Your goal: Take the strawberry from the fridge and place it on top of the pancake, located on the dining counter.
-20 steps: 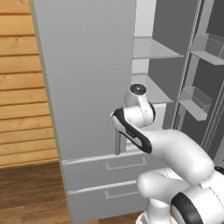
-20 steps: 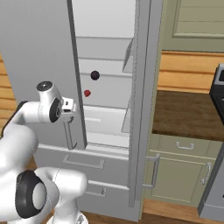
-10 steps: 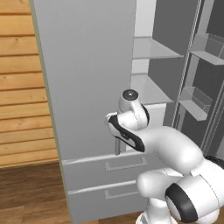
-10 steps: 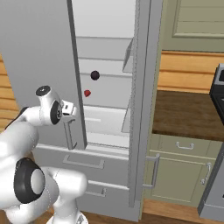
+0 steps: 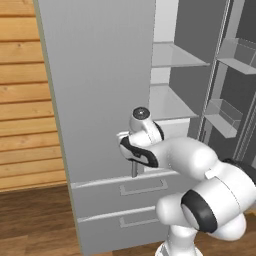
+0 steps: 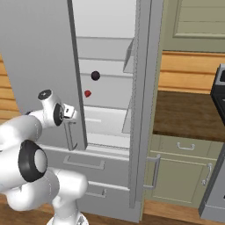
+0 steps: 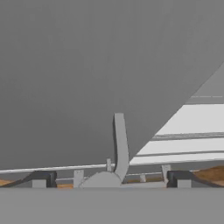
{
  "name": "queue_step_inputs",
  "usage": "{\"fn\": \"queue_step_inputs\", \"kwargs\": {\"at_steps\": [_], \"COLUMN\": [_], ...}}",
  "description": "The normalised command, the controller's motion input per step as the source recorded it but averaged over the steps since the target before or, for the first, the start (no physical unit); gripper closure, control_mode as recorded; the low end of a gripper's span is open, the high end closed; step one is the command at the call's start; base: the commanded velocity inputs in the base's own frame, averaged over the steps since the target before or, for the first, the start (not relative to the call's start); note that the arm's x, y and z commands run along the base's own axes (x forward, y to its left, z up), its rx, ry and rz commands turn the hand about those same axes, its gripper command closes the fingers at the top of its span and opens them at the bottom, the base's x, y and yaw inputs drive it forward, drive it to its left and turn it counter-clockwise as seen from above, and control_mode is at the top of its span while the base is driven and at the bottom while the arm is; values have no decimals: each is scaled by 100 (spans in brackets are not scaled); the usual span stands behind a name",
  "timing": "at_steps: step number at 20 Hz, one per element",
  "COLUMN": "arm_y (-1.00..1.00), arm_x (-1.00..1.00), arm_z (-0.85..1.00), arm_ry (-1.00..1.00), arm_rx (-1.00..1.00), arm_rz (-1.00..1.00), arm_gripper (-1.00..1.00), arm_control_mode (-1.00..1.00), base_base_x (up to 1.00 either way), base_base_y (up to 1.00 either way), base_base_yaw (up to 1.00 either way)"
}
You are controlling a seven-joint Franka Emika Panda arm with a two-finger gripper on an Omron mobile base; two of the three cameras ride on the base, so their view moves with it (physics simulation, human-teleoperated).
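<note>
The fridge (image 6: 145, 110) stands with only the right upper door swung open. The strawberry (image 6: 88, 93) rests on a pale inner shelf, below and just left of a dark round fruit (image 6: 95, 75); both are small and show little detail. The hand (image 7: 109, 177) sits at the upper end of the left door's vertical bar handle (image 7: 120, 144), fingers spread wide to either side of it, grasping nothing. In the left base view the closed door panel (image 5: 100, 90) hides the part of the shelf where the berry lies, and the arm covers part of the handle. At the right, a dark brown worktop (image 6: 189, 114) is cut off by the frame edge.
</note>
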Motion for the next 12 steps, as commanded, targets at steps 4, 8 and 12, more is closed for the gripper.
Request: {"fn": "queue_step_inputs", "kwargs": {"at_steps": [4,8,12], "arm_y": [0,0,0], "arm_x": [25,19,3], "arm_z": [-29,-19,-16], "arm_ry": [0,0,0], "arm_rx": [0,0,1], "arm_rz": [-2,0,0], "arm_gripper": [-100,-100,-100], "arm_control_mode": [-100,-100,-100], "base_base_x": [0,0,0], "base_base_y": [0,0,0], "base_base_yaw": [0,0,0]}}
